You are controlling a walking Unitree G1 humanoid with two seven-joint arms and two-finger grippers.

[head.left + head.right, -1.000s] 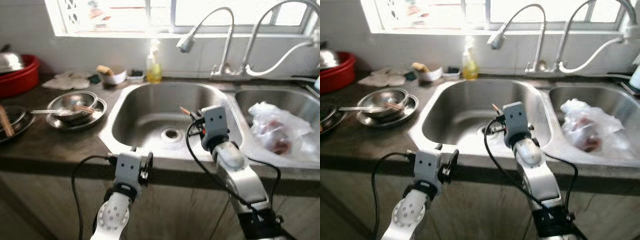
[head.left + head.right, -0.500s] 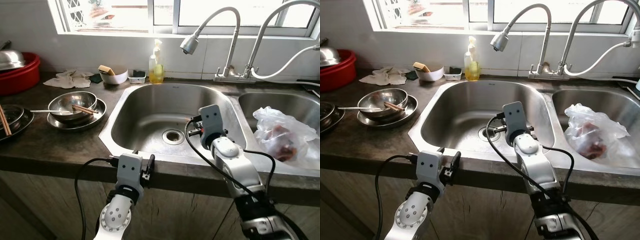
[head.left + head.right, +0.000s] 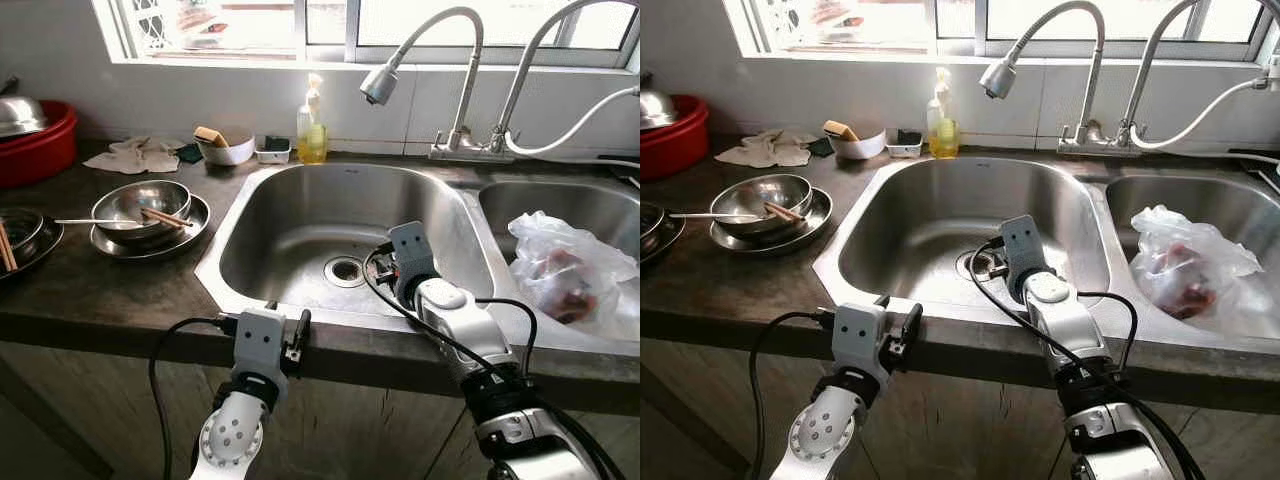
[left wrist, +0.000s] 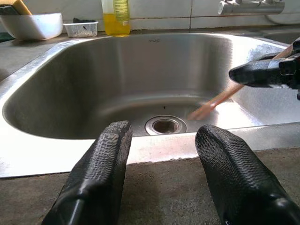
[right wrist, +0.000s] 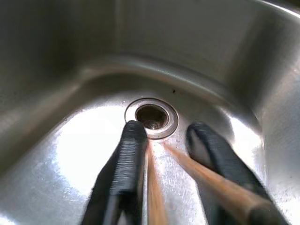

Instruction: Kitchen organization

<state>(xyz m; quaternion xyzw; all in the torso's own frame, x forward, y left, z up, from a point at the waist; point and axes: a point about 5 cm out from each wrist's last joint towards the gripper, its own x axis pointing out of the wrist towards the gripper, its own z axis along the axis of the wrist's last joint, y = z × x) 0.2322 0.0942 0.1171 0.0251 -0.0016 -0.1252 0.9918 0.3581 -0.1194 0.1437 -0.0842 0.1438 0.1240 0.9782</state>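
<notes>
My right gripper (image 3: pixel 386 264) reaches down into the left sink basin (image 3: pixel 300 205) and is open, letting go of a pair of wooden chopsticks (image 5: pixel 212 180). Their tips point at the steel floor just short of the drain (image 5: pixel 151 116). In the left wrist view the chopsticks (image 4: pixel 213 100) show blurred, slanting down from the right gripper (image 4: pixel 243 75). My left gripper (image 3: pixel 296 336) is open at the counter's front edge, its fingers (image 4: pixel 108 154) facing the basin with nothing between them.
On the counter to the left, a steel bowl (image 3: pixel 150 203) with chopsticks and a spoon sits on a plate. A red basin (image 3: pixel 38 148), a cloth (image 3: pixel 140 156), a white bowl (image 3: pixel 226 152) and a soap bottle (image 3: pixel 312 136) stand behind. A plastic bag (image 3: pixel 568 272) lies in the right basin.
My right gripper has dipped lower into the basin, and the chopsticks now point down toward the drain. The camera has shifted slightly. The left gripper stays at the counter's front edge.
</notes>
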